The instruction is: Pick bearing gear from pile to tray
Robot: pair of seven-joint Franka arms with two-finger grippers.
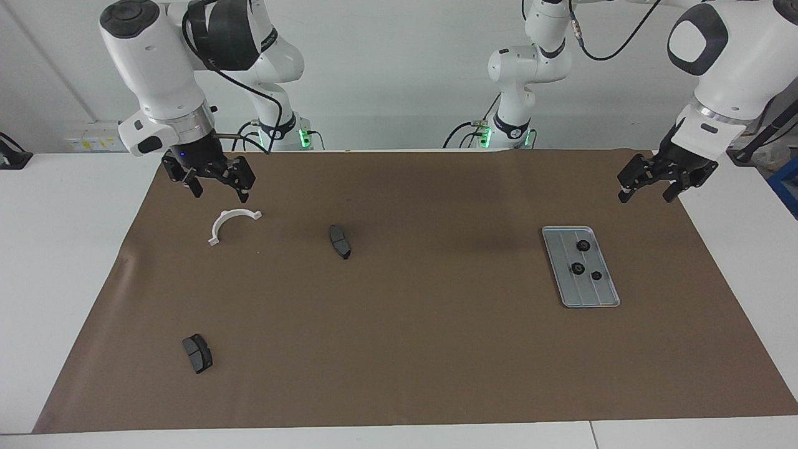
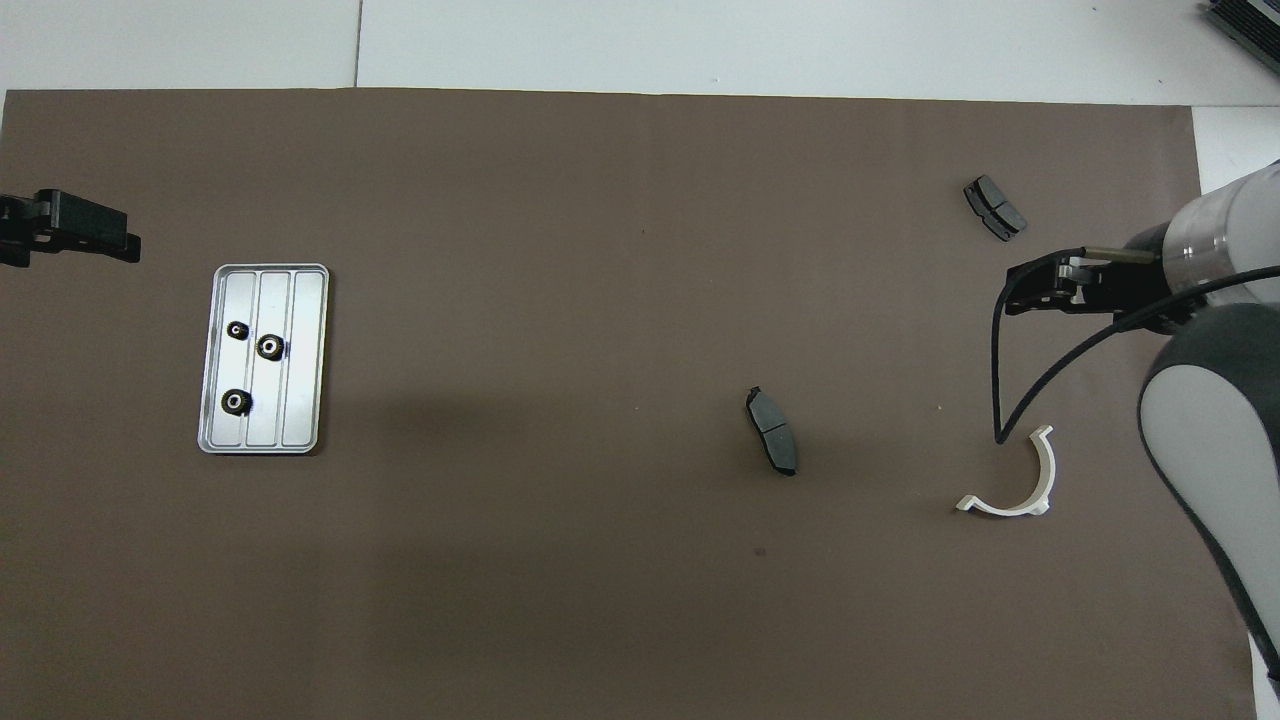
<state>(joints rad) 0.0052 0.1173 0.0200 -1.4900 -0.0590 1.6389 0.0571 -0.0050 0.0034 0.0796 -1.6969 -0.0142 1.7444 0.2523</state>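
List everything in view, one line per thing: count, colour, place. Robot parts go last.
tray: one, silver-grey, on the mat toward the left arm's end of the table.
gears: three, black, in the tray.
pads: two, dark grey; one mid-mat, one farthest from the robots toward the right arm's end.
bracket: one, white half-ring, toward the right arm's end, nearer the robots than both pads.
mat: one, brown, covering the table.
table: one, white.
left gripper: one, black, open, empty, raised over the mat's edge near the tray.
right gripper: one, black, open, empty, over the mat just by the bracket.
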